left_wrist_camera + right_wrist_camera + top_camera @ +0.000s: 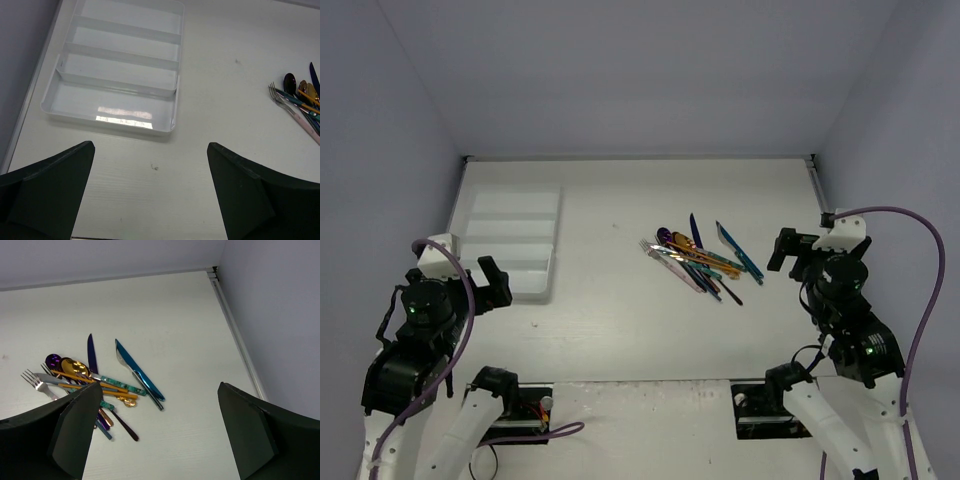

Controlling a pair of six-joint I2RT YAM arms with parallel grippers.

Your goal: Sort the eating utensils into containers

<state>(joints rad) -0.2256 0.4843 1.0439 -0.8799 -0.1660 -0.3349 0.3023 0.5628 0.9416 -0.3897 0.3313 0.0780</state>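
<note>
The eating utensils [702,259] lie in a loose crossed pile right of the table's middle: several forks, knives and spoons in silver, teal, blue, purple and gold. The right wrist view shows the utensil pile [95,382] left of centre, with a blue knife [137,371] at its right edge. The containers are the long compartments of a white tray [512,243] at the far left, seen with nothing inside as the tray [117,67] in the left wrist view. My left gripper [488,283] hovers open just in front of the tray. My right gripper [788,250] hangs open to the right of the pile. Neither holds anything.
Grey walls close in the table on the left, back and right; a metal strip [235,330] runs along the right edge. Both arm bases [510,400] sit at the near edge. A purple cable [920,300] loops off the right arm.
</note>
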